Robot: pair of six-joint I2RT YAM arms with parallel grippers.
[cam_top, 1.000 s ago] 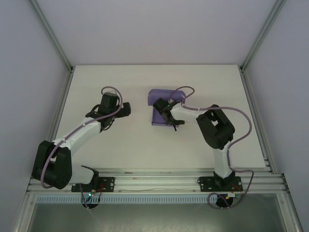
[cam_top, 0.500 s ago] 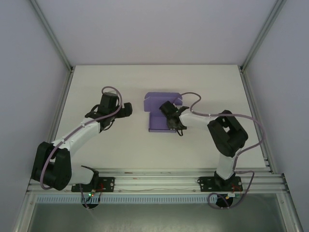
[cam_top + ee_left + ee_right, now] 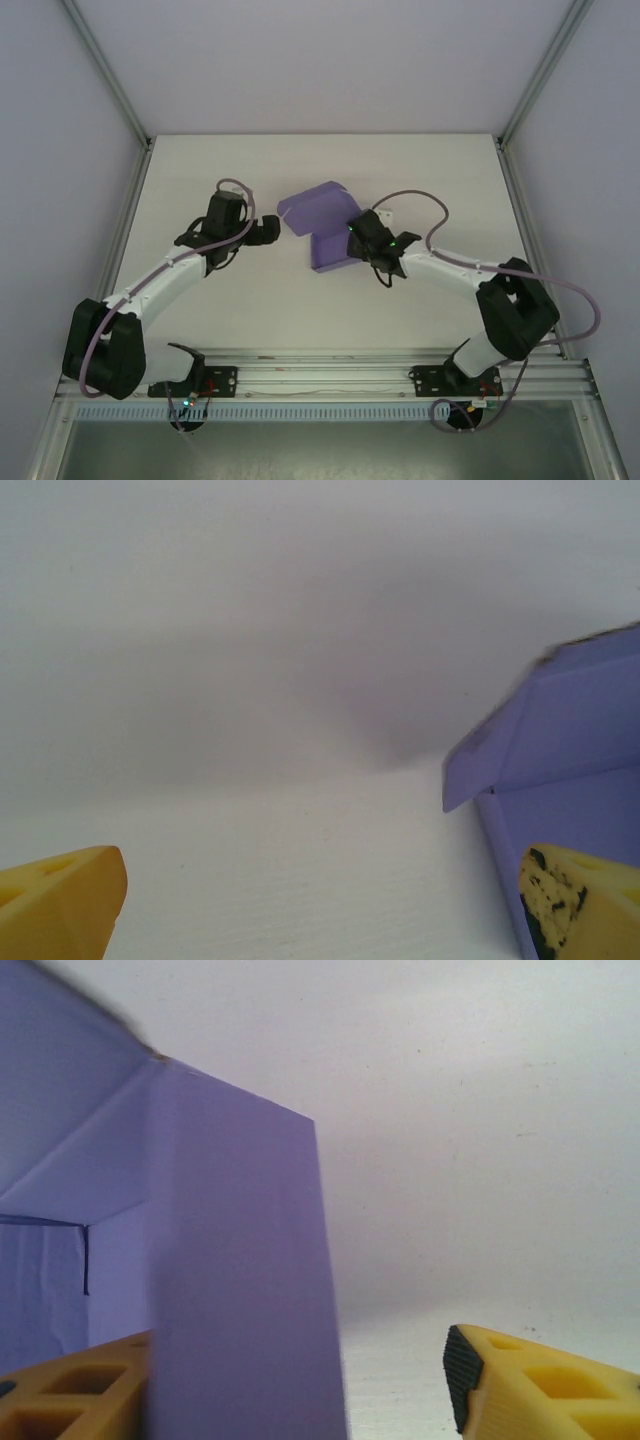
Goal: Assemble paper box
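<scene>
Change over the last second, top view: the paper box [image 3: 318,212] sits rotated on the table [image 3: 200,170], where a second ago it was square-on. Its far panel now swings out toward the left arm and its near panel lies just left of the right gripper [image 3: 360,238]. The right arm is stretched further out, with its elbow well to the right, and its wrist has shifted a little right and nearer. The left gripper [image 3: 268,232] is almost where it was and now lies just beside the corner of the swung panel; contact cannot be told. Judgement: the right arm is dragging or turning the card to present a flap to the left arm, so folding is at an early stage and no panel is locked yet. Box appearance: violet thin card, matte, creased into at least two panels meeting at a fold. In the right wrist view one panel stands raised, a sloped panel joins it along a crease and a dark slit line shows lower left. In the left wrist view a flap rises off the flat base, leaving the form open. Jaws: the right fingers [image 3: 540,1385] stand wide apart, with a card panel in the gap lying over the other finger and not pinched. The left fingers [image 3: 62,898] are also spread wide and hold nothing, and the card edge reaches the one on the right.
</scene>
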